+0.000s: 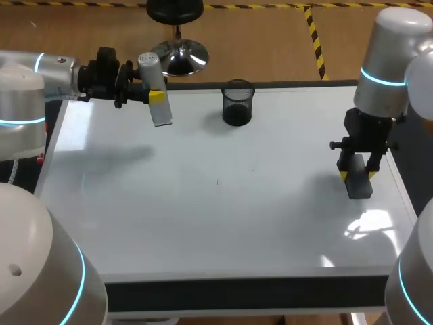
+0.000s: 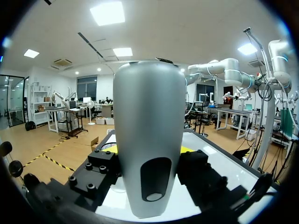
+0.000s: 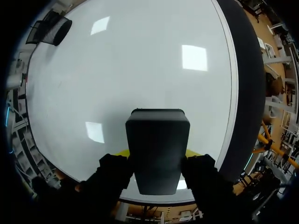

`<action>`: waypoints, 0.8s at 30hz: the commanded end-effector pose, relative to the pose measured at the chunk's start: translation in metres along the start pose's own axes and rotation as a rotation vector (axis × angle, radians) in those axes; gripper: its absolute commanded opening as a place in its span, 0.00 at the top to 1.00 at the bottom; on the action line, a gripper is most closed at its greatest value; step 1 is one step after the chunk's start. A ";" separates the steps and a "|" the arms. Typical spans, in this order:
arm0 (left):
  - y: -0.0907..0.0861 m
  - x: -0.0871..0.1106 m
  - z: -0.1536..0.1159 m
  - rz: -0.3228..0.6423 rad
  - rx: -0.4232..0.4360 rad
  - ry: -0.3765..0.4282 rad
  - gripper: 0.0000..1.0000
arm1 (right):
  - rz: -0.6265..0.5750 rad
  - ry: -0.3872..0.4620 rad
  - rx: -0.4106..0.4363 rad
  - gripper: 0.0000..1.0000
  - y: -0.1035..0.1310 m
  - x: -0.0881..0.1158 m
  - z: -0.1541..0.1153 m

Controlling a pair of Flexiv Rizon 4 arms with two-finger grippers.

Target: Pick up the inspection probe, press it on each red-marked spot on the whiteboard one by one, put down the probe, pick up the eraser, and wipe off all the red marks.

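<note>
Grey probe (image 1: pixel 154 88) clenched in level left gripper (image 1: pixel 157 96), whiteboard's (image 1: pixel 223 203) far-left corner; eraser (image 1: pixel 358 187) clenched in vertical right gripper (image 1: pixel 358 175), right edge.

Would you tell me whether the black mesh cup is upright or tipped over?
Upright: the mesh cup stands on its base on the whiteboard, its round mouth facing up.

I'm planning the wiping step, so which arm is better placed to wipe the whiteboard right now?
Right, likely: the right gripper is shut on the eraser low over the whiteboard, while the left gripper holds the probe aloft.
</note>
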State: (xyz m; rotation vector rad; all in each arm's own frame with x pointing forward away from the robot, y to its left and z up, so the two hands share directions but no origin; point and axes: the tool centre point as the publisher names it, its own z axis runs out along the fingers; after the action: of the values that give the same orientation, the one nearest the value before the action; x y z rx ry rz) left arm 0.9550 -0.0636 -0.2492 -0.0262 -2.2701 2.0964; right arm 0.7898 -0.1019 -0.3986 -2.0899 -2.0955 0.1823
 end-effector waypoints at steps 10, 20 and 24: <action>-0.001 0.000 0.000 0.001 -0.001 -0.002 1.00 | 0.049 -0.045 -0.024 1.00 0.016 -0.004 0.003; -0.001 0.000 0.000 0.001 -0.001 -0.002 1.00 | 0.027 -0.053 -0.046 1.00 0.023 -0.001 0.008; -0.001 0.000 0.000 0.001 -0.001 -0.002 1.00 | 0.027 -0.055 -0.048 1.00 0.024 0.000 0.009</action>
State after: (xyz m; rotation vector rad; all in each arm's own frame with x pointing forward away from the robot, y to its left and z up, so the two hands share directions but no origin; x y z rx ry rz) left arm 0.9550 -0.0636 -0.2491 -0.0262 -2.2702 2.0965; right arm 0.8106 -0.1019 -0.4109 -2.1679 -2.1213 0.1971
